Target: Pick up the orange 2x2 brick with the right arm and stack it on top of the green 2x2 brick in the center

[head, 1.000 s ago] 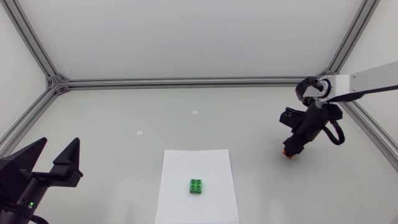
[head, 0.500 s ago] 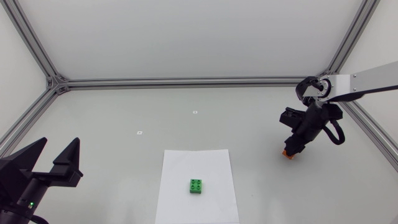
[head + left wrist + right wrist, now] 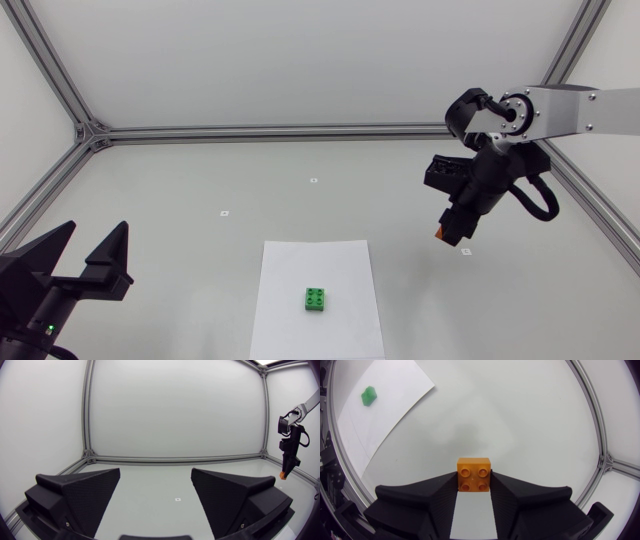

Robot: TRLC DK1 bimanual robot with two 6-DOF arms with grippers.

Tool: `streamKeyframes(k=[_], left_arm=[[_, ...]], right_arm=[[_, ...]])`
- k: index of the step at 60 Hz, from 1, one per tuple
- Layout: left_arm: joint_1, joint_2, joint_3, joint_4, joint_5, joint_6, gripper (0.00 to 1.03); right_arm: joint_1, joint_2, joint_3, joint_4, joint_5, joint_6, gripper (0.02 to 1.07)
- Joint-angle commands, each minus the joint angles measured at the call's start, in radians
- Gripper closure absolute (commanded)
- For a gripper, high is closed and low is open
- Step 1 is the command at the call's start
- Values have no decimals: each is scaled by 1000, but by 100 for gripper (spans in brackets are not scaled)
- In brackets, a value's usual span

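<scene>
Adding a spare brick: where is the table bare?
Bare table runs between the left gripper and the white sheet, and behind the sheet. Avoid the green brick on it and the right gripper holding the orange brick.
</scene>
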Motion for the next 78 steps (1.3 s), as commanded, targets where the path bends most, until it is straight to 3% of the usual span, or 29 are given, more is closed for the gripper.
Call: streamKeyframes(k=[1, 14, 32, 52, 78], left_arm=[[4, -8, -41, -15, 4, 13, 4], [4, -8, -41, -15, 4, 13, 4], [4, -8, -41, -15, 4, 13, 4], [4, -8, -41, -15, 4, 13, 4], [4, -8, -41, -15, 4, 13, 4]], right_arm=[[89, -26, -32, -29, 14, 54, 101], [318, -30, -14, -46, 22, 172, 101], [520, 29, 29, -35, 22, 256, 101], [628, 59, 52, 5, 15, 249, 101], [661, 99, 54, 70, -29, 131, 101]])
